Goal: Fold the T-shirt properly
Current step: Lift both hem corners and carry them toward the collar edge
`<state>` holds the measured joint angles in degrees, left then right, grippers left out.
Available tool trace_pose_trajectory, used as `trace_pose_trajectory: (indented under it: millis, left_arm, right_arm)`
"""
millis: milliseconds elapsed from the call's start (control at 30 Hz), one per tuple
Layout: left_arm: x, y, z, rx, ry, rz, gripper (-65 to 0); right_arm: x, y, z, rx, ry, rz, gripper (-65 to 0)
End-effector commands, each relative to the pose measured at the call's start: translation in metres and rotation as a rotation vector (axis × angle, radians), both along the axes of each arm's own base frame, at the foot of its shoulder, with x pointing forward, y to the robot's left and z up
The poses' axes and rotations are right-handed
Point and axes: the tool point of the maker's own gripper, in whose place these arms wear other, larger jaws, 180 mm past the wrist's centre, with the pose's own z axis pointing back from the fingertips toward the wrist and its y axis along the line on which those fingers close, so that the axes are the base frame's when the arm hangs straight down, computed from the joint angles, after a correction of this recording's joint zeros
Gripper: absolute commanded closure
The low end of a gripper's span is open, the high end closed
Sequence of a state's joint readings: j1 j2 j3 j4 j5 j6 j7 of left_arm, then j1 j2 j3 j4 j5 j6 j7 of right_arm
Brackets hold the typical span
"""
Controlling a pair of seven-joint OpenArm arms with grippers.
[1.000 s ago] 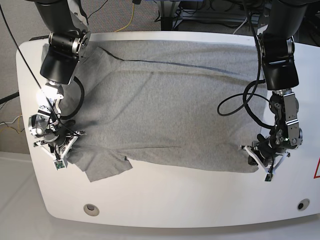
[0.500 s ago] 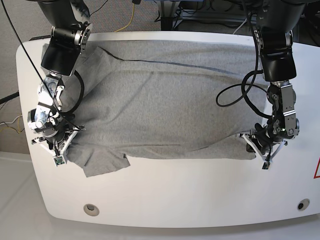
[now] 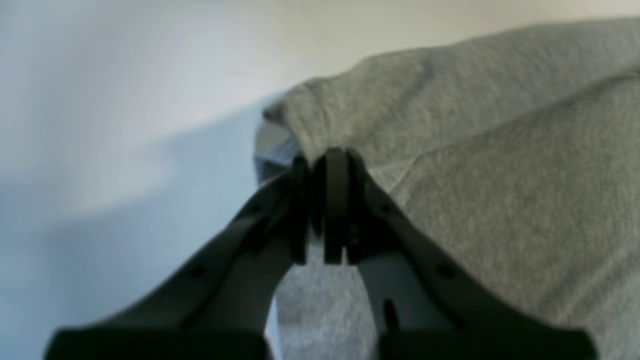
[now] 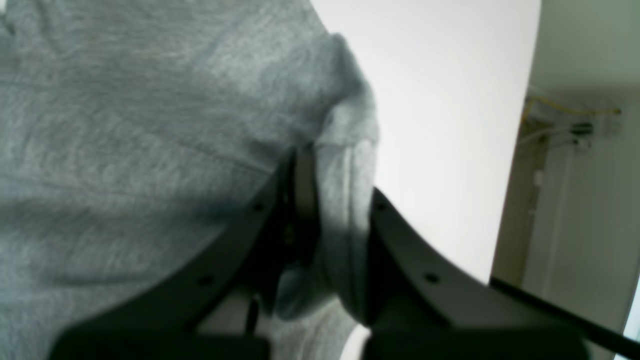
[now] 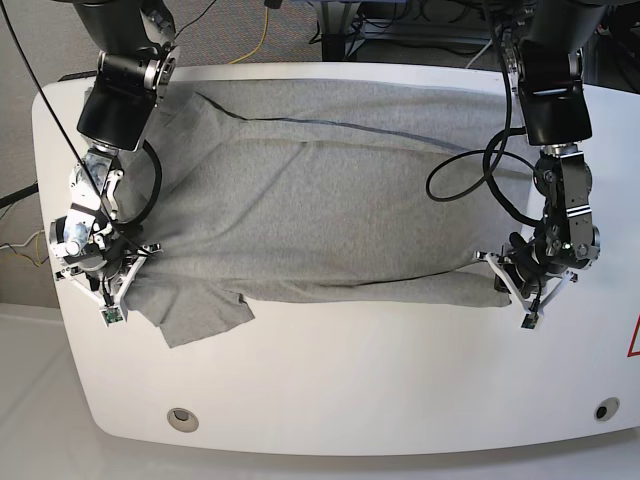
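Both tools, left tool (image 5: pixel 503 283) and right tool (image 5: pixel 128 272), clamp tight on the T-shirt (image 5: pixel 330 210) near hem corners; uneven pulling could skew the fold.

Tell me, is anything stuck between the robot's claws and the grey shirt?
No. Both claws already pinch the T-shirt itself: the left claw bites a folded corner, and the right claw grips a bunched edge. Only bare white table lies around.

Robotics lab or test room, rounded white surface (image 5: pixel 330 400) with two arms mounted at its far edge, grey carpet (image 5: pixel 230 30) behind, yellow cable (image 5: pixel 262 35) and dark cables trailing on the floor, metal stand legs (image 5: pixel 345 40)
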<state>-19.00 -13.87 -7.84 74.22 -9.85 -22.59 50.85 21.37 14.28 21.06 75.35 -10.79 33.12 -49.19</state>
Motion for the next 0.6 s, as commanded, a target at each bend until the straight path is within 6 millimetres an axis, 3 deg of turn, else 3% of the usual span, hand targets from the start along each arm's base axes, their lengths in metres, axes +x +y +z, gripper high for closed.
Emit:
trace_pose_trajectory:
  millis: [0,300,567]
  left_arm:
    - [0.015,0.004,0.031,0.019,-0.080,-0.006,-2.7]
    - [0.007,0.004,0.038,0.050,-0.070,-0.014,-2.7]
    - [-0.004,0.005,0.025,0.059,-0.021,-0.015,-2.7]
  right_arm:
    - [0.009,-0.008,0.020,-0.024,-0.040,-0.010,0.0]
    - [0.001,-0.011,0.029,-0.062,-0.045,-0.017,0.0]
    - [-0.006,-0.015,0.051,-0.115,-0.047,-0.036,0.0]
